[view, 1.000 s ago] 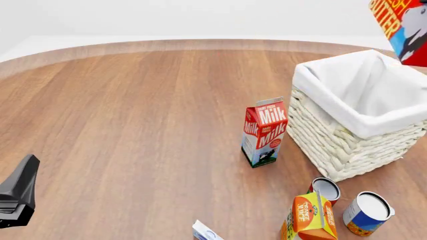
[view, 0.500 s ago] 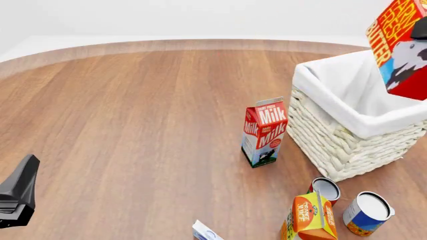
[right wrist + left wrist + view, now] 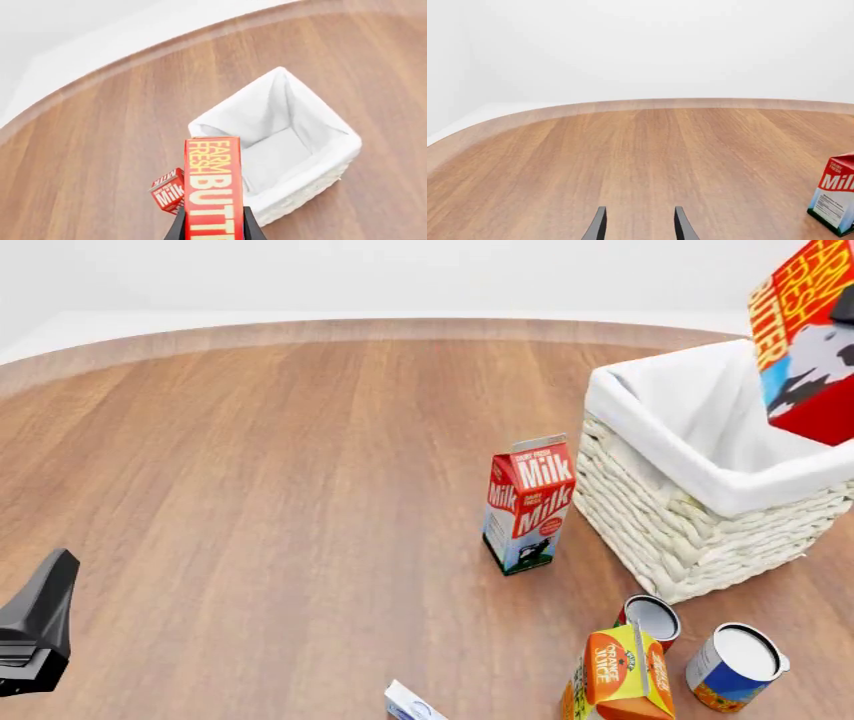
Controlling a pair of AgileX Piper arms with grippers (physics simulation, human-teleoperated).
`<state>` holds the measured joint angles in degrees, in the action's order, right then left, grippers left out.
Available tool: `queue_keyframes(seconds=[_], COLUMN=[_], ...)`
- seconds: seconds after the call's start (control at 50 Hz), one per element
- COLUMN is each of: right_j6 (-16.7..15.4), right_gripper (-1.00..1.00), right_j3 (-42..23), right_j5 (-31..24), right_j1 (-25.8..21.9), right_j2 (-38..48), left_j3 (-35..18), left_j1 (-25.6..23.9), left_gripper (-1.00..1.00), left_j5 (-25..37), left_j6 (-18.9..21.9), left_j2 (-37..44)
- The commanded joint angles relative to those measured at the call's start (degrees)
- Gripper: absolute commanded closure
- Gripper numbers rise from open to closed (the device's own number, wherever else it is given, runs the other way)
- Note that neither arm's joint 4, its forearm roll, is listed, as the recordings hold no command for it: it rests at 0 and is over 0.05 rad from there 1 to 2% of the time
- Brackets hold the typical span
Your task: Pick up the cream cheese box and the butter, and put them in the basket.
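Reading "FARM FRESH BUTTER", the butter (image 3: 212, 195) hangs above the basket (image 3: 333, 165).

Lots clipped at the edges here

Butter (image 3: 805, 340) runs off the right; cream cheese box (image 3: 411, 703) is barely a corner, near edge; right gripper's probably mostly out of frame.

The butter (image 3: 211, 192) box reads "FARM FRESH BUTTER" in yellow and white on red. A red-and-white milk carton (image 3: 527, 503) reads "Milk" in white letters. Lettering on the orange juice carton (image 3: 618, 672) reads "ORANGE JUICE".
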<state>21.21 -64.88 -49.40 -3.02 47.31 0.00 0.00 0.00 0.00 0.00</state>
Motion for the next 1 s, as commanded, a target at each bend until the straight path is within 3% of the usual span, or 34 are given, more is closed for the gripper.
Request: queue_keyframes(seconds=[0.02,0.34,1.0], right_j6=[3.3,5.8,6.3], right_gripper=[1.00,1.00,1.00], right_j3=[3.3,8.1,9.4], right_j5=[3.6,8.5,14.1], right_j1=[-0.3,-0.8,1.9], right_j2=[-2.2,-2.5,1.2], left_j3=[0.0,0.0,0.0], left_j1=[0.0,0.0,0.0], left_gripper=[-1.00,-1.00,-1.00], left_j5=[0.0,0.0,0.0], left_j6=[0.0,0.0,0.0], left_j2=[0.0,0.0,0.0])
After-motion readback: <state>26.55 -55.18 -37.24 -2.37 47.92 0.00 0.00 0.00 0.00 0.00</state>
